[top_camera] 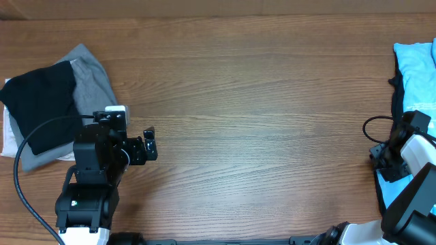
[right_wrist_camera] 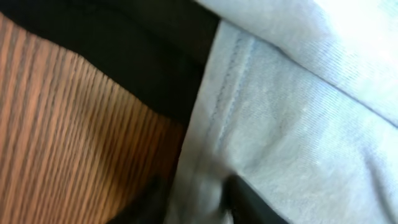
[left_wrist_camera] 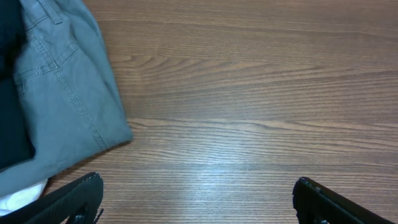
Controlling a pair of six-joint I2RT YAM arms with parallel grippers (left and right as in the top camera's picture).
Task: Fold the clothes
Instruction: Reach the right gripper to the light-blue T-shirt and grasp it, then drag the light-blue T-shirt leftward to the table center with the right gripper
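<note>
Pinching sky-blue T-shirt (right_wrist_camera: 298, 124): right gripper (right_wrist_camera: 193, 202); left gripper (left_wrist_camera: 198, 186) spread.

Sky-blue T-shirt (top_camera: 417, 68): cut off by the overhead's right edge; its lettering cannot be made out.
Black cloth (top_camera: 394, 99): only a narrow strip shows beside the T-shirt.
White garment (left_wrist_camera: 18, 196): a small corner shows under the grey garment (left_wrist_camera: 62, 93); what kind it is cannot be told.
Right gripper (right_wrist_camera: 193, 208): its fingers are dark blurs at the bottom edge against pale cloth; whether it grips cannot be told.
Left gripper (left_wrist_camera: 199, 202): its fingertips show in the wrist view's bottom corners.
</note>
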